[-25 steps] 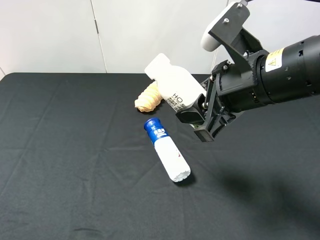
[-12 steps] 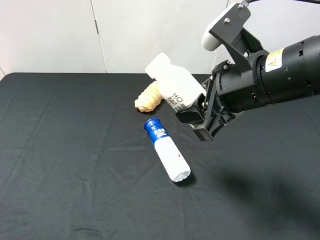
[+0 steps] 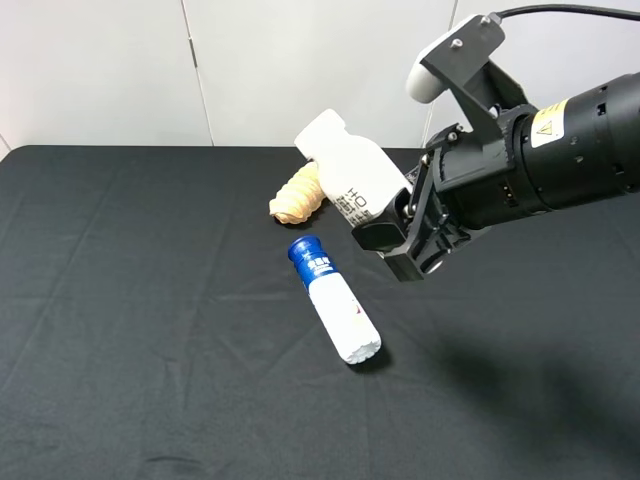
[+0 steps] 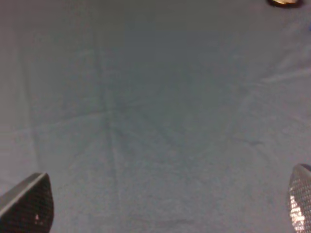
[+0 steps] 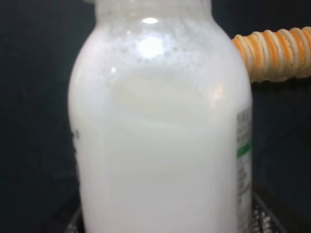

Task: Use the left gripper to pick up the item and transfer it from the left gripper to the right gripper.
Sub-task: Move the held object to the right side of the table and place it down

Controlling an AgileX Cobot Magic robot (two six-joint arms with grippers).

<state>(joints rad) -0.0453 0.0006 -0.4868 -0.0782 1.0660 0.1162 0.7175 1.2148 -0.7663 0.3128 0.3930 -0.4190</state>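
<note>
Bottle point(image 3: 352, 178) is off the worktop point(image 3: 150, 300), tilted with its cap up and away from the right hand point(image 3: 396, 243), which is clamped on its body. The left hand point(image 4: 165, 208), fingers spread wide, hangs over the worktop. A pastry point(image 3: 298, 195) and a blue-capped bottle point(image 3: 335, 300) lie on the worktop near the right hand

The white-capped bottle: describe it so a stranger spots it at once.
Above the black table, find the right hand. It holds the white-capped bottle tilted in the air; the blue-capped bottle and pastry lie on the table.
</note>
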